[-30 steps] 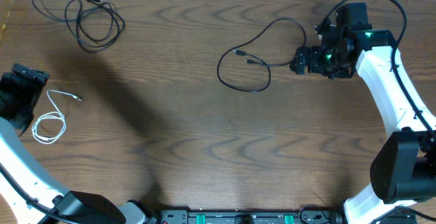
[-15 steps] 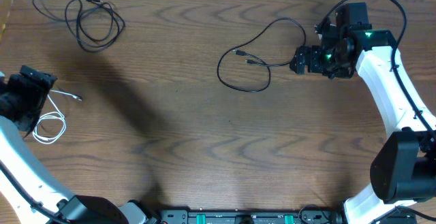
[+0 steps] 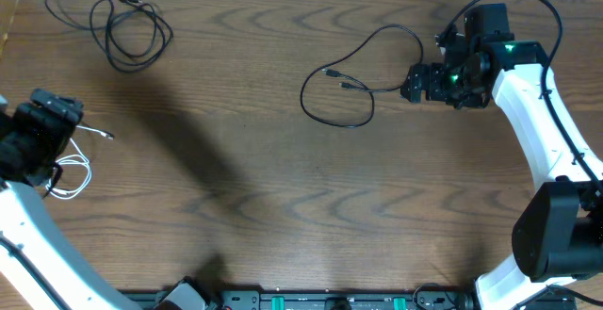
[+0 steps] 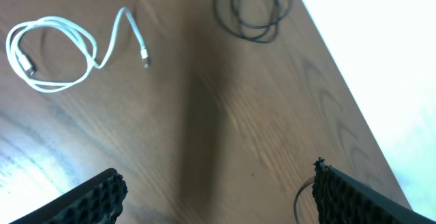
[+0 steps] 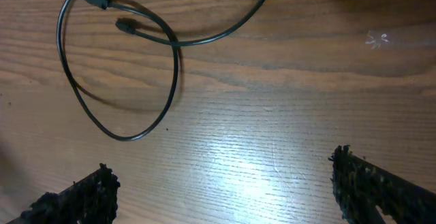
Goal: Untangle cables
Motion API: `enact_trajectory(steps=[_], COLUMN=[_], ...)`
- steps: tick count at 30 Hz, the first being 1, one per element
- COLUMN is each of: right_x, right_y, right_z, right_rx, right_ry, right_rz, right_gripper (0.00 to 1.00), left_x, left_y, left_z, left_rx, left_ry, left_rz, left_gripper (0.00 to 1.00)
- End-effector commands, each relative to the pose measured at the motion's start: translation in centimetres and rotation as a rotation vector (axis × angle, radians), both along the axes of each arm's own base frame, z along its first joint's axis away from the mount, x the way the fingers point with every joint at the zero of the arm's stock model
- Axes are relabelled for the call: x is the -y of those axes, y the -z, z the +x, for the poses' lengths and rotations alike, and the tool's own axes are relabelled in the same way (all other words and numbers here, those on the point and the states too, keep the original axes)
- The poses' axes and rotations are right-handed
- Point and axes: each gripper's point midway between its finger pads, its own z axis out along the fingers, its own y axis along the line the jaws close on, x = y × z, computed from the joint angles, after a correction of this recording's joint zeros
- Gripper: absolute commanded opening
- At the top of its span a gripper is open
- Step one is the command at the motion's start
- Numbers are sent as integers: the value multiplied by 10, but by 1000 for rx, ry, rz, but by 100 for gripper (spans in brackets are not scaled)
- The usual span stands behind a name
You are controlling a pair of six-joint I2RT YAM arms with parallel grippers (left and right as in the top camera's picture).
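Wood-grain table (image 3: 264, 187) carries all three cables, each lying well apart from the others. At the left edge the white cable (image 4: 51, 54) rests in a small loop with one tail flung out. The left gripper (image 4: 218, 186) hangs over it, jaws spread wide and holding nothing. In the far left corner a black coil (image 3: 132, 27) sits in several overlapping loops, the most tangled of the three. Right of centre, a black cable (image 5: 122, 67) makes one open loop that crosses itself near its two plugs, its long run curving off toward the right arm. The right gripper (image 5: 225, 190) hovers just right of that loop, claws fully apart and empty, touching nothing. The separating looks largely done, and what remains is loosening the loops. The left arm appears placed to work the white cable or reach far for the coil. Either move calls for dropping low, pinching a thin cord close to a plug and drawing it straight without dragging it over a neighbour.
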Motion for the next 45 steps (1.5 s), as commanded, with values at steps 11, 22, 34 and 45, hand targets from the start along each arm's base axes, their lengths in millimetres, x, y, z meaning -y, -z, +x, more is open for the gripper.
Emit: enact_trajectory(steps=[11,22,34,45], right_x=[-4,-3,-5,-3], right_y=[0,1,0,5], right_z=[-3,-5,-5,-22], right_rx=[-4,-11,-13,-85], right_ry=[-16,-16,-18,-18], right_rz=[3,2,10,5], right_gripper=[99,98,99,99], left_x=[61,91,146,227], left_y=[-33,-17,-22,-37], left_z=[-1,7,26,66], left_rx=[67,23,65,227], left_ry=[192,294,468,743], left_rz=[106,119,152,113], left_gripper=[90,90,90,97])
